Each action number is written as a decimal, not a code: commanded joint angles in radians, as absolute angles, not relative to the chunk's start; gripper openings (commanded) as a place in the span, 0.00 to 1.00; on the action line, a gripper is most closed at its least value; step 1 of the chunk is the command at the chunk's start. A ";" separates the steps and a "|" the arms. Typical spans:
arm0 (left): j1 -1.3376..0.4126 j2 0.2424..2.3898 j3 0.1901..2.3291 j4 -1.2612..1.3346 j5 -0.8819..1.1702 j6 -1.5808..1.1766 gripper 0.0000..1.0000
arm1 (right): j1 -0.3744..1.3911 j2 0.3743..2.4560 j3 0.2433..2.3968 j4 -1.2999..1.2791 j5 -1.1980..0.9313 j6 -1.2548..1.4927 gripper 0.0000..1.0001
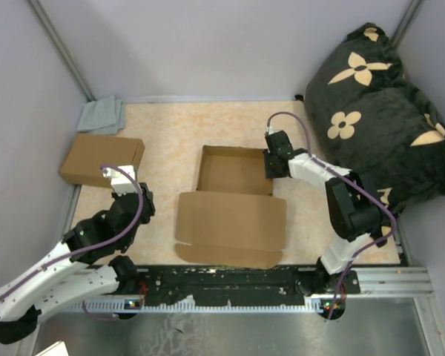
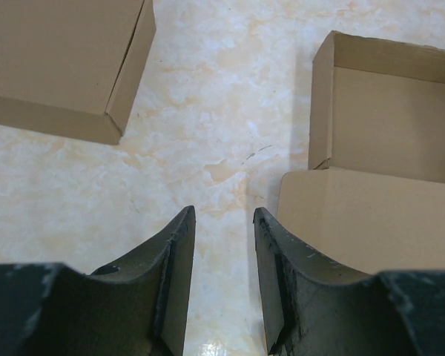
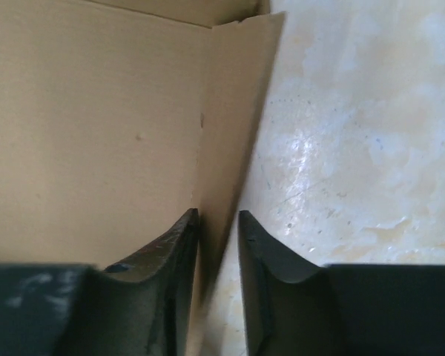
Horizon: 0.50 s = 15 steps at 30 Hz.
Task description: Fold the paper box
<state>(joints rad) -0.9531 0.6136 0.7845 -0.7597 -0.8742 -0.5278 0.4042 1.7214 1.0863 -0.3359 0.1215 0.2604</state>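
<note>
Hovering spread and empty over the desk (image 1: 170, 133), the left hand (image 2: 224, 215) sits between the closed spare box (image 1: 101, 159) and the paper box (image 1: 233, 196) at mid-desk, and a careless sweep could, I judge, shove either. The right hand (image 3: 219, 215) pinches the paper box's upright right wall, where a hard pull might crease it. The pillow (image 1: 378, 111) crowds that side, while the left has open room.
</note>
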 commanded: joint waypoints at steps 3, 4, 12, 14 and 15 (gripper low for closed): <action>-0.951 0.608 0.778 -0.769 -0.880 -0.534 0.44 | 0.466 1.738 1.148 -0.385 0.320 0.214 0.00; -0.951 0.609 0.778 -0.768 -0.880 -0.532 0.44 | 0.482 1.750 1.158 -0.405 0.375 0.210 0.00; -0.951 0.618 0.778 -0.765 -0.878 -0.528 0.44 | 0.511 1.793 1.162 -0.460 0.484 0.246 0.00; -0.952 0.617 0.779 -0.765 -0.878 -0.528 0.44 | 0.507 1.782 1.148 -0.444 0.440 0.267 0.00; -0.952 0.616 0.778 -0.765 -0.878 -0.528 0.44 | 0.502 1.773 1.140 -0.431 0.408 0.283 0.00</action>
<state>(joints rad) -0.9531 0.6189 0.7845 -0.7597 -0.8738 -0.5274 0.5129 1.7813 1.1530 -0.4286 0.4023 0.2443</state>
